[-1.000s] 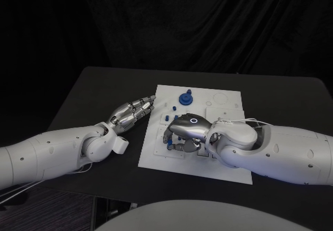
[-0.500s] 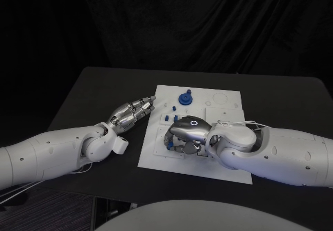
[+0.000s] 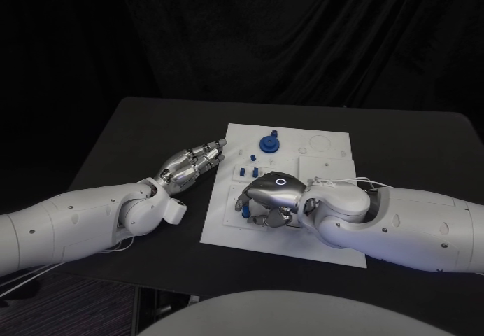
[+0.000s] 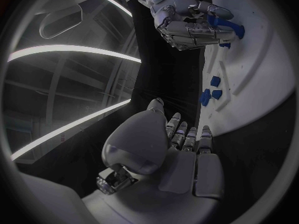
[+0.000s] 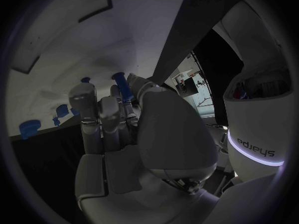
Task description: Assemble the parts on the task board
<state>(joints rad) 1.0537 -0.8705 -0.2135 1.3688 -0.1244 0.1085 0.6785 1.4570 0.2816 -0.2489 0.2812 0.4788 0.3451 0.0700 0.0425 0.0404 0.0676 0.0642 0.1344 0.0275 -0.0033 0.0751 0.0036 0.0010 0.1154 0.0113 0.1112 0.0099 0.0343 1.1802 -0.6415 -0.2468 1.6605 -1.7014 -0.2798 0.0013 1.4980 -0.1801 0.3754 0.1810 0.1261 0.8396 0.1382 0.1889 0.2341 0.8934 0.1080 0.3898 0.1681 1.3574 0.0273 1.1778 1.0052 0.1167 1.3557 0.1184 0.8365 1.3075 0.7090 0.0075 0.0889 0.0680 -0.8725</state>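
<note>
Head view: glossy silver right hand [image 3: 271,198] pinching slim blue peg [image 5: 121,87]; left hand [image 3: 191,165] flat, empty, fingers close together above matte table [image 3: 131,133]

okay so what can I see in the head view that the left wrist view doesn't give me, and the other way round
Head view alone: the whole white task board, the round blue part standing at its far end, and the black table around it.

Left wrist view alone: the left hand from behind, fingers out flat beside the board's edge, holding nothing, and a blue rod-shaped part sticking out of the right hand's fingers.

Both: the board, both hands, and the cluster of small blue parts near the left fingertips.
</note>
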